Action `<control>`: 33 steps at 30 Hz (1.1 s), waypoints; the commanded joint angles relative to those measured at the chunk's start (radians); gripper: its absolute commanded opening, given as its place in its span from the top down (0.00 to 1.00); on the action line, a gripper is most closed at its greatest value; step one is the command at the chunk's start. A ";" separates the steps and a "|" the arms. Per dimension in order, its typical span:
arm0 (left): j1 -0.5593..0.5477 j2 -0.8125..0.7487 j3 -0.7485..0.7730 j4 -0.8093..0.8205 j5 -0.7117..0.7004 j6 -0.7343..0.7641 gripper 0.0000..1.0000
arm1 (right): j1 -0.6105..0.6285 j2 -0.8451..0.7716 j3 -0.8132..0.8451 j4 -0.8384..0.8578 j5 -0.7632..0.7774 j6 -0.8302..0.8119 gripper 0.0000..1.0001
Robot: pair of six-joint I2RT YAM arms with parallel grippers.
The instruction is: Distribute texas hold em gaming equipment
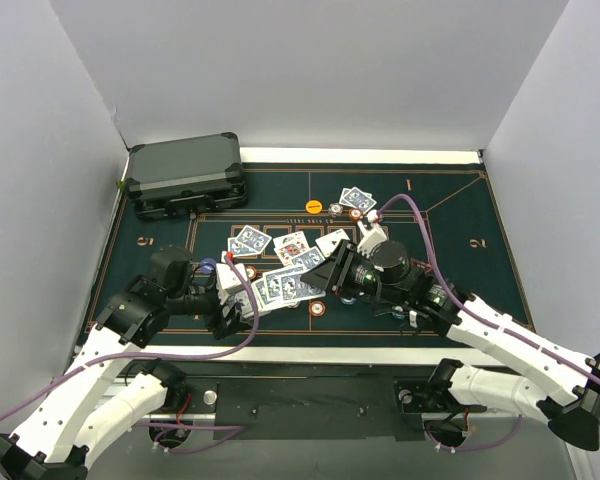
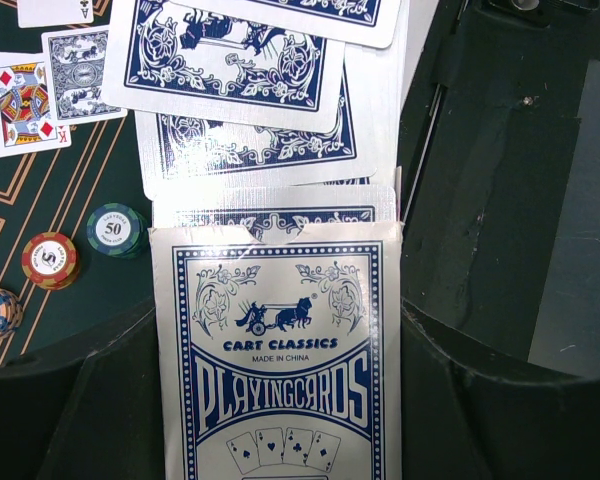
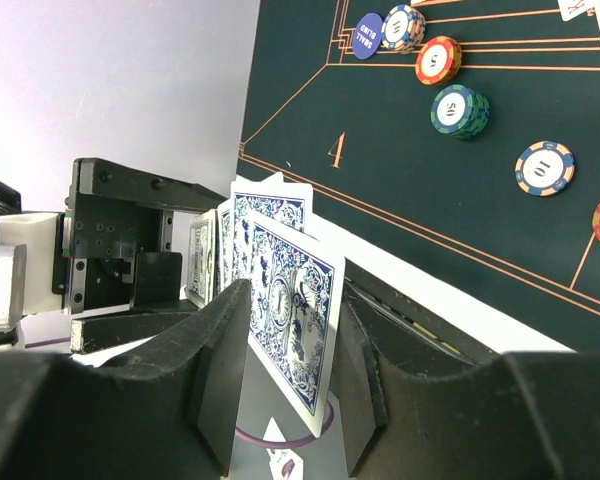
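My left gripper (image 1: 232, 302) is shut on a white and blue playing card pack (image 2: 280, 350), and blue-backed cards (image 2: 250, 60) fan out of its far end. The fan (image 1: 285, 287) reaches across to my right gripper (image 1: 325, 280). In the right wrist view one blue-backed card (image 3: 295, 320) stands tilted between the right gripper's (image 3: 290, 370) fingers, which close in on it from both sides. More cards (image 1: 250, 240) lie on the green mat, some face up (image 1: 292, 245), and a pair lies at the back (image 1: 358, 197). Chips lie scattered: teal (image 2: 115, 228), red (image 2: 50, 258), orange (image 1: 314, 206).
A dark grey hard case (image 1: 187, 175) stands shut at the back left, partly off the green mat (image 1: 460, 240). Beyond the right gripper lie a green chip (image 3: 460, 108), a red chip (image 3: 438, 60) and a blue button (image 3: 367, 35). White walls enclose three sides.
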 commanded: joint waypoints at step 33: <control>-0.001 -0.009 0.040 0.063 0.016 -0.006 1.00 | 0.041 -0.079 0.015 -0.113 -0.030 -0.005 0.79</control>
